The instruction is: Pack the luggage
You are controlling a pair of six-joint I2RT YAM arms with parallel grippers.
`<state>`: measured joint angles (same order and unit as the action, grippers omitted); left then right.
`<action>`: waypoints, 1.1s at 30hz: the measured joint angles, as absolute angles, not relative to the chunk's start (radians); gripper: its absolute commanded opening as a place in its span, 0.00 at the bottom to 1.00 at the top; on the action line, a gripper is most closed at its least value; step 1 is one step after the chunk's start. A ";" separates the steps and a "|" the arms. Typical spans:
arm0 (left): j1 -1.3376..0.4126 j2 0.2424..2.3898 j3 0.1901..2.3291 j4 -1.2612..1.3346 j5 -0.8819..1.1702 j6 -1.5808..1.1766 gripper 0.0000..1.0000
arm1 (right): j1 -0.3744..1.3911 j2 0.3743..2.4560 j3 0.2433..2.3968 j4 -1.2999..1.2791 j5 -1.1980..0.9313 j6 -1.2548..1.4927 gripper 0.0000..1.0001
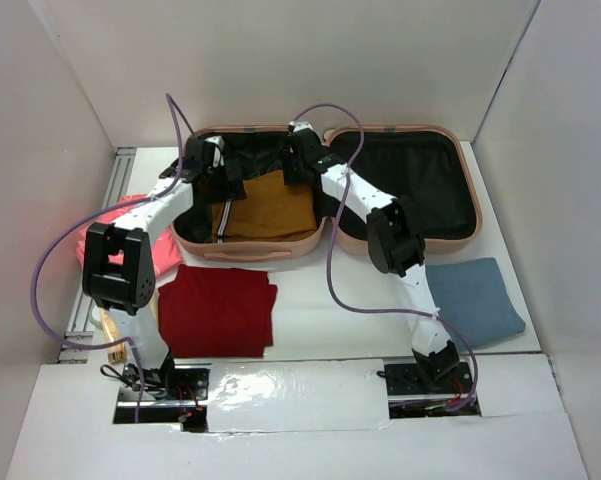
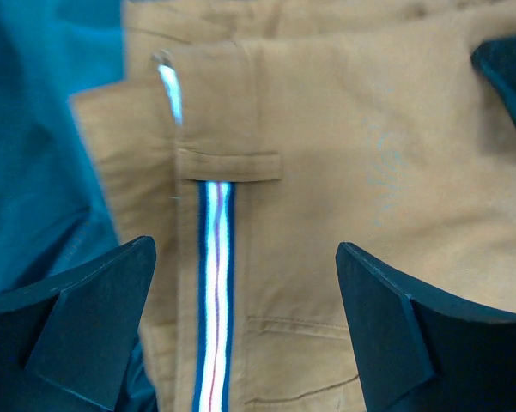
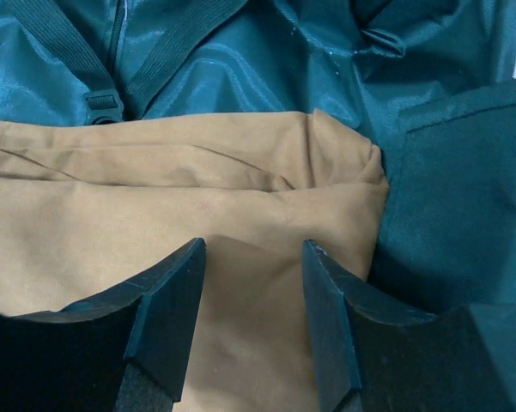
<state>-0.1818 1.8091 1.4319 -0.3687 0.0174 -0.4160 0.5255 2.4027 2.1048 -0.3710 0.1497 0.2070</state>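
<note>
Packing scene: luggage (image 1: 250, 252) lies open at back of table (image 1: 320, 310), tan trousers (image 1: 270, 205) folded in its left half. Both arms reach into that half. Left jaws spread wide, poised over trousers' striped seam, gripping nothing. Right jaws part-way apart above trousers' edge on hinge side, beside black lining; nothing visibly pinched. Judgement: trousers look placed. Best lift both arms straight up, clear of straps and rim, before fetching red cloth (image 1: 218, 310) lying just in front of luggage.
</note>
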 measured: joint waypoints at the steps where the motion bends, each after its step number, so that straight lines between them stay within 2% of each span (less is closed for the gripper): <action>1: -0.187 1.821 1.432 -0.366 0.023 -0.415 0.97 | 0.525 2.403 2.099 -0.361 0.149 0.205 0.53; 7: -0.199 1.848 1.411 -0.345 0.032 -0.414 0.97 | 0.529 2.370 1.953 -0.251 0.152 0.204 0.51; 12: -0.194 1.848 1.357 -0.323 0.049 -0.418 0.94 | 0.539 2.239 1.716 -0.112 0.164 0.243 0.50; 16: -0.192 1.848 1.336 -0.312 0.066 -0.419 0.93 | 0.564 2.137 1.585 -0.094 0.184 0.271 0.54; 19: -0.192 1.848 1.334 -0.309 0.069 -0.419 0.93 | 0.577 2.130 1.595 -0.135 0.208 0.267 0.59; 20: -0.192 1.848 1.334 -0.307 0.072 -0.419 0.93 | 0.580 2.135 1.618 -0.163 0.214 0.263 0.65; 22: -0.192 1.848 1.335 -0.308 0.075 -0.419 0.99 | 0.581 2.143 1.674 -0.216 0.221 0.255 0.75; 25: -0.193 1.842 1.346 -0.324 0.074 -0.421 0.99 | 0.578 2.150 1.782 -0.276 0.221 0.238 0.89; 29: -0.194 1.787 1.372 -0.375 0.046 -0.422 0.99 | 0.578 2.137 1.893 -0.290 0.205 0.218 0.94; 33: -0.192 1.655 1.393 -0.434 -0.006 -0.441 0.99 | 0.580 2.059 1.858 -0.292 0.185 0.215 0.97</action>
